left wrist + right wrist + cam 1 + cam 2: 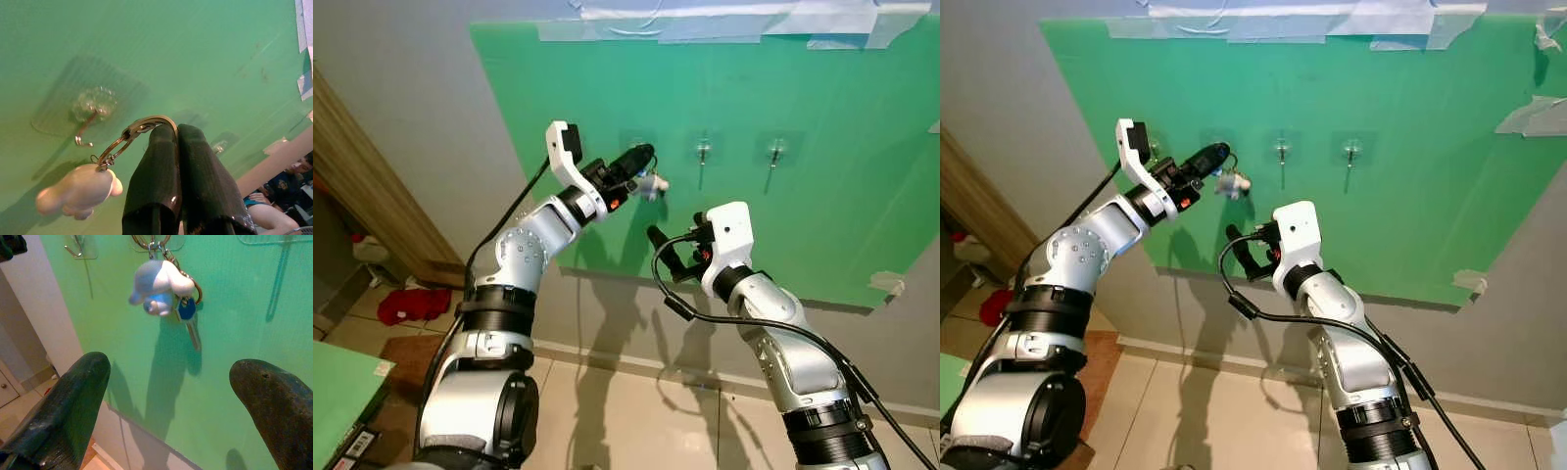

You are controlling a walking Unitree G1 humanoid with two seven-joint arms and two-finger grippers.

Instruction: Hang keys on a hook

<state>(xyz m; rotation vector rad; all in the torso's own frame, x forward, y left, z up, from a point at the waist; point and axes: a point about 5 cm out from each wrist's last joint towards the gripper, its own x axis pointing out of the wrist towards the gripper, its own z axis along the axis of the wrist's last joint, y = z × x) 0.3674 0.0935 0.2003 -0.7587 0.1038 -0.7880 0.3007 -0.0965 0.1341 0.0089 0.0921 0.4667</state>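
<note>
The left tool (641, 155) is raised against the green board (822, 176), its two black fingers (195, 176) pressed together on the metal ring (142, 128) of the keys (652, 183). A white figure charm (78, 191) dangles from that ring, and the key hangs below it with a blue tag (186, 309) — seen from the right wrist. The ring is just beside the second hook (84, 131) from the left; whether it is already over the hook is hard to tell from these angles. Two more hooks (703, 152) sit further along the board to the right. The right tool (666, 253) hovers lower, near the board and below the keys — its fingers (68, 406) spread wide with nothing between them.
</note>
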